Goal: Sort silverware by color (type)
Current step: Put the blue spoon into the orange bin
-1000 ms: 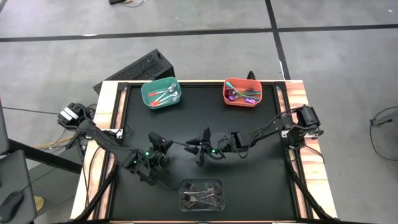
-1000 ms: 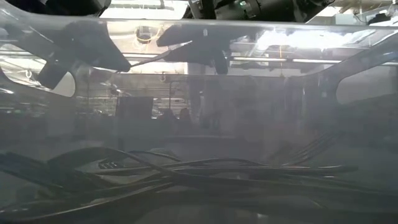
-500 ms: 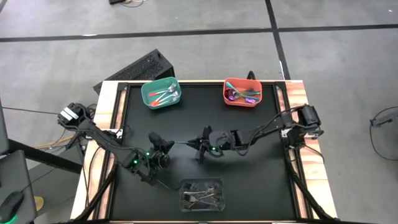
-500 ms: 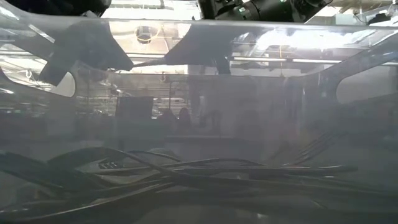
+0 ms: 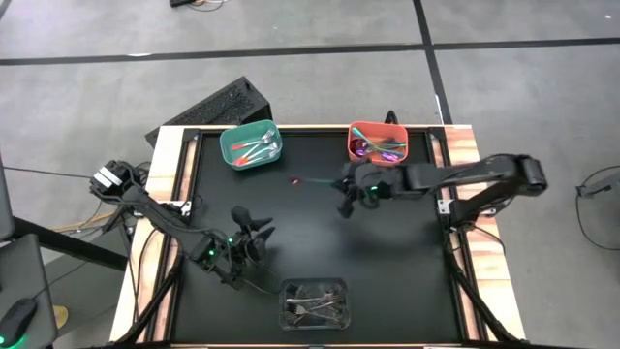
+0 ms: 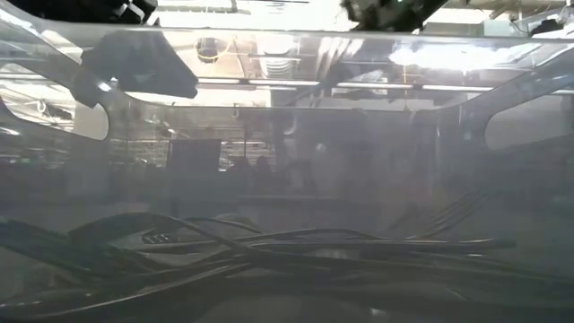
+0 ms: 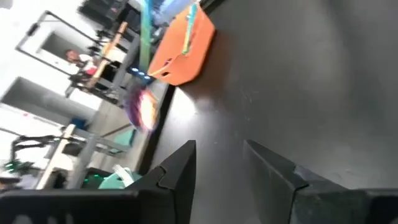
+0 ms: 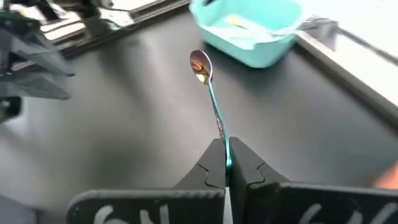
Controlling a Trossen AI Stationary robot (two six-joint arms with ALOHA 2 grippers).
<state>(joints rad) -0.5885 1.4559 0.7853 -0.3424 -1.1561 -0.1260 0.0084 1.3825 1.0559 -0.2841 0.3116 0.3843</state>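
We count two arms, two coloured bins and one clear tray on the black table (image 5: 387, 271). The teal bin (image 5: 251, 145) stands at the far edge on the left, the orange bin (image 5: 379, 143) at the far edge on the right, and the clear plastic tray (image 5: 314, 302) with dull grey cutlery at the near edge in the middle. Each coloured bin holds several pieces of silverware; we cannot count them exactly.

One spoon (image 8: 211, 106) is outside the bins. The right gripper (image 5: 344, 186) holds it above the table, a little in front of the orange bin and to its left. In the right wrist view its fingers (image 8: 208, 171) are closed on the teal handle, near its end. The long axis of the spoon lies about level and runs across the table from right to left: the handle is in the gripper and the shiny rainbow head (image 5: 295, 180) points to the left, toward the side of the teal bin. The spoon touches neither bin.

The left gripper (image 5: 260, 235) is over the left middle of the table, well apart from the spoon. In the left wrist view its two dark fingers (image 7: 180, 171) stand apart with a clear gap, and we see nothing between them.
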